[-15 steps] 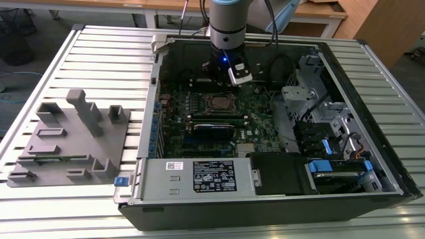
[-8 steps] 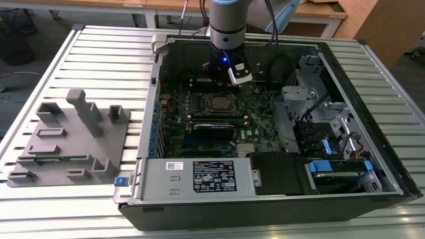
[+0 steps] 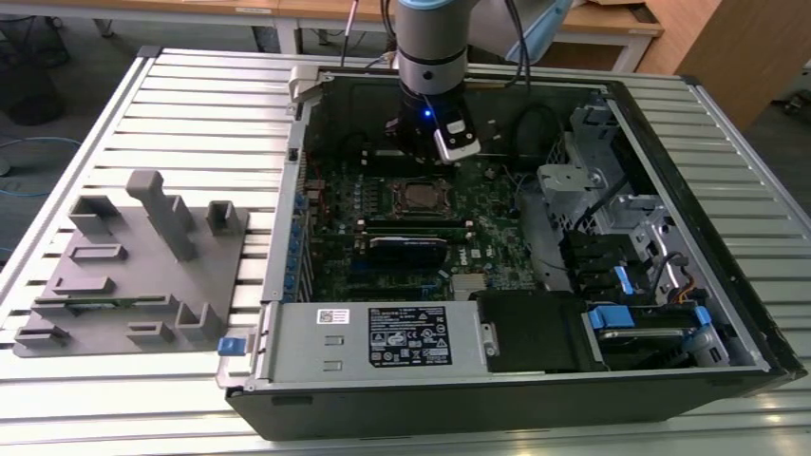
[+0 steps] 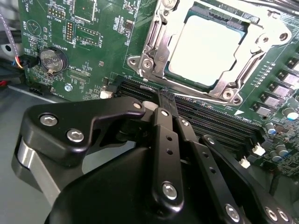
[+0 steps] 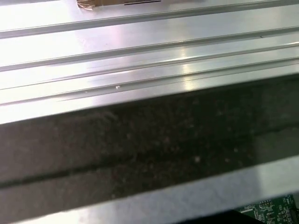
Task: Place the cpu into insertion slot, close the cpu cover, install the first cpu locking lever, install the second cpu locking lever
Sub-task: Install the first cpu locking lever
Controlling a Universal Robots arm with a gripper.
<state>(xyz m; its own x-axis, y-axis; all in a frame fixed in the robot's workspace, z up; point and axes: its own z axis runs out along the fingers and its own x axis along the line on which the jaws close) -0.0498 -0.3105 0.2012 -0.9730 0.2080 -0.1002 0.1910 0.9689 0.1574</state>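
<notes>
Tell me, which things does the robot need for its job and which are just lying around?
For the job:
the cpu
the cpu cover, down around the chip's edges
the pincer, close by

Just lying about:
the round battery
the grey tray
the power supply box

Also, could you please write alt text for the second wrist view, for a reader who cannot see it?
A small flat square cpu with a pale silver top lies on the green circuit board, with the thin silvery square metal cpu cover framing it. The black gripper is in the foreground, pointing toward the cpu.
</notes>
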